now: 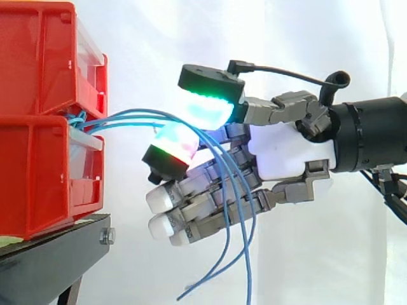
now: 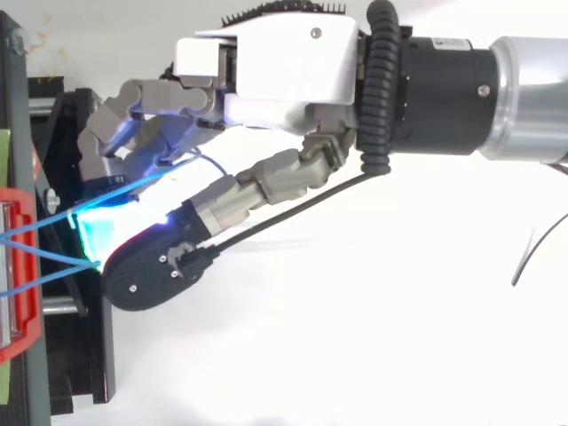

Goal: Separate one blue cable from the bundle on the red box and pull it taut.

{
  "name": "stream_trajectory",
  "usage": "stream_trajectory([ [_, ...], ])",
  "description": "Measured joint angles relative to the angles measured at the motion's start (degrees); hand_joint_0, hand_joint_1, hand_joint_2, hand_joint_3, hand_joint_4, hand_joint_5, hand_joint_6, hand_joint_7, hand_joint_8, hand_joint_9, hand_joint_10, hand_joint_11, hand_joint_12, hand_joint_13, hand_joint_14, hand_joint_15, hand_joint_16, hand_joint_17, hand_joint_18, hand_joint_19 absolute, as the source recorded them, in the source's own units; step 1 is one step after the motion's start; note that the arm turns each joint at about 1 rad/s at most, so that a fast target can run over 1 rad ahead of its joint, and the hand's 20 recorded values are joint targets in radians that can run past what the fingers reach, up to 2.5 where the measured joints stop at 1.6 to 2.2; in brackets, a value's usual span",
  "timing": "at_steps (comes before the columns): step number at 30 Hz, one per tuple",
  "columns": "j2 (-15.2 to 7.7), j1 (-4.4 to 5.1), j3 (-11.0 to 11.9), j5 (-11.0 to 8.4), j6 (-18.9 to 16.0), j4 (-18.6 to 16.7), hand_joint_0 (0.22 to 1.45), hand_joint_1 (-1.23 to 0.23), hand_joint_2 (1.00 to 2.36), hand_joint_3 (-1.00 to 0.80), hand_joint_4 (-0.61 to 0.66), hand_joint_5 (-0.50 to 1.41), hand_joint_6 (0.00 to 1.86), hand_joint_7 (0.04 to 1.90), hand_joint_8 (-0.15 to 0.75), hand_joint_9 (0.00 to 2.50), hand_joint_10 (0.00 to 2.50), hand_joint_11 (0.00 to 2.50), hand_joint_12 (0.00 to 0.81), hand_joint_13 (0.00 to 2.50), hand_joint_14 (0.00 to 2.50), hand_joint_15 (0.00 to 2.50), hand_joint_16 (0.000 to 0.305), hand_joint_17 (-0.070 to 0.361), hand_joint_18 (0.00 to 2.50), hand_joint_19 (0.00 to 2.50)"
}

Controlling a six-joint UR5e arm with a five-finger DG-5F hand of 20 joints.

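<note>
Several thin blue cables [image 1: 127, 116] leave the gap between the two stacked red boxes [image 1: 38, 171] on the left and run right to my hand [image 1: 289, 152]. They pass between the green-glowing thumb pad [image 1: 210, 108] above and a red-green glowing fingertip [image 1: 173, 145] below, which close on them. Past the pinch the cables drape over the curled lower fingers, and their loose ends [image 1: 245, 254] hang down. From above, the blue cables [image 2: 44, 226] converge on the cyan-lit pad by my hand [image 2: 284, 80], and one strand runs on toward the palm.
The red boxes sit on a black stand [image 1: 51, 254], also visible along the left edge from above [image 2: 80, 355]. A white curtain is behind. A thin dark wire [image 2: 532, 257] lies on the white surface at the right.
</note>
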State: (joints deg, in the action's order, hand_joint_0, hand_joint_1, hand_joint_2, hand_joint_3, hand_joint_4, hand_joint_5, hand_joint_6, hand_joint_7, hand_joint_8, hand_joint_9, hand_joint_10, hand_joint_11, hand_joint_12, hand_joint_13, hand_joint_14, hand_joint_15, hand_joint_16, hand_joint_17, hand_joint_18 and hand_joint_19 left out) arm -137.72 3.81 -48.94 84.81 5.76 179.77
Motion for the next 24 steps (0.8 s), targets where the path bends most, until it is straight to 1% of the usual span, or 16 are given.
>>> stream_trajectory([
  [1, 0.1, 0.00, 0.0, 0.00, 0.2, 0.2, 0.72, -0.90, 1.00, -0.50, -0.09, -0.13, 0.95, 1.03, 0.233, 0.81, 0.01, 0.34, 0.341, 0.52, 0.01, 0.31, 0.039, 0.088, 0.49, 0.19],
  [2, 0.2, -0.02, 0.1, 0.00, 0.3, 0.4, 0.68, -0.89, 1.00, -0.50, -0.04, -0.12, 0.94, 0.98, 0.229, 0.82, 0.01, 0.34, 0.338, 0.52, 0.01, 0.31, 0.039, 0.088, 0.49, 0.21],
  [4, 0.5, -0.07, 0.1, 0.00, 0.8, 0.9, 0.65, -0.88, 1.00, -0.50, 0.00, -0.11, 0.94, 0.94, 0.230, 0.83, 0.01, 0.34, 0.336, 0.53, 0.01, 0.33, 0.039, 0.087, 0.49, 0.22],
  [6, 0.7, -0.09, 0.1, -0.01, 1.2, 1.3, 0.56, -0.87, 1.00, -0.50, 0.05, -0.10, 0.92, 0.89, 0.231, 0.84, 0.01, 0.33, 0.339, 0.53, 0.01, 0.33, 0.040, 0.090, 0.50, 0.24],
  [11, 1.0, -0.19, 0.1, -0.05, 1.6, 2.3, 0.44, -0.82, 1.00, -0.50, 0.04, -0.08, 0.90, 0.86, 0.258, 0.88, 0.01, 0.30, 0.373, 0.56, 0.02, 0.34, 0.047, 0.105, 0.53, 0.24],
  [12, 1.1, -0.22, 0.1, -0.06, 1.6, 2.5, 0.42, -0.79, 1.00, -0.50, 0.03, -0.07, 0.89, 0.82, 0.267, 0.88, 0.01, 0.28, 0.385, 0.56, 0.01, 0.34, 0.049, 0.110, 0.54, 0.24],
  [15, 1.1, -0.30, 0.1, -0.04, 1.5, 3.1, 0.39, -0.75, 1.00, -0.50, 0.03, -0.07, 0.87, 0.81, 0.273, 0.88, 0.01, 0.26, 0.400, 0.56, 0.01, 0.34, 0.052, 0.118, 0.54, 0.25],
  [16, 1.1, -0.32, 0.1, -0.03, 1.5, 3.2, 0.39, -0.65, 1.00, -0.50, 0.02, -0.06, 0.86, 0.81, 0.272, 0.88, 0.01, 0.24, 0.399, 0.55, 0.01, 0.34, 0.053, 0.118, 0.54, 0.25],
  [18, 1.1, -0.33, 0.0, -0.01, 1.5, 3.3, 0.43, -0.59, 1.00, -0.50, 0.00, -0.07, 0.86, 0.83, 0.253, 0.87, 0.01, 0.25, 0.379, 0.54, 0.01, 0.34, 0.049, 0.109, 0.50, 0.28],
  [19, 1.1, -0.34, 0.0, -0.01, 1.6, 3.3, 0.45, -0.58, 1.00, -0.50, -0.01, -0.07, 0.86, 0.84, 0.248, 0.87, 0.01, 0.25, 0.370, 0.53, 0.01, 0.33, 0.047, 0.106, 0.49, 0.28],
  [20, 1.1, -0.35, 0.0, -0.01, 1.6, 3.3, 0.51, -0.60, 1.00, -0.50, -0.02, -0.07, 0.85, 0.89, 0.233, 0.85, 0.01, 0.26, 0.348, 0.51, 0.01, 0.35, 0.042, 0.095, 0.45, 0.31],
  [21, 1.1, -0.36, -0.1, 0.00, 1.6, 3.3, 0.56, -0.67, 1.00, -0.50, 0.00, -0.08, 0.86, 0.94, 0.230, 0.83, 0.01, 0.27, 0.338, 0.50, 0.01, 0.34, 0.040, 0.090, 0.44, 0.31],
  [22, 1.1, -0.36, -0.2, 0.00, 1.6, 3.3, 0.57, -0.69, 1.00, -0.48, 0.01, -0.09, 0.86, 0.95, 0.232, 0.81, 0.01, 0.28, 0.337, 0.49, 0.01, 0.35, 0.040, 0.089, 0.43, 0.31],
  [24, 1.1, -0.37, -0.5, 0.00, 1.7, 3.3, 0.59, -0.78, 1.01, -0.34, 0.04, -0.12, 0.90, 0.92, 0.237, 0.79, 0.01, 0.31, 0.341, 0.48, 0.01, 0.34, 0.040, 0.089, 0.43, 0.30],
])
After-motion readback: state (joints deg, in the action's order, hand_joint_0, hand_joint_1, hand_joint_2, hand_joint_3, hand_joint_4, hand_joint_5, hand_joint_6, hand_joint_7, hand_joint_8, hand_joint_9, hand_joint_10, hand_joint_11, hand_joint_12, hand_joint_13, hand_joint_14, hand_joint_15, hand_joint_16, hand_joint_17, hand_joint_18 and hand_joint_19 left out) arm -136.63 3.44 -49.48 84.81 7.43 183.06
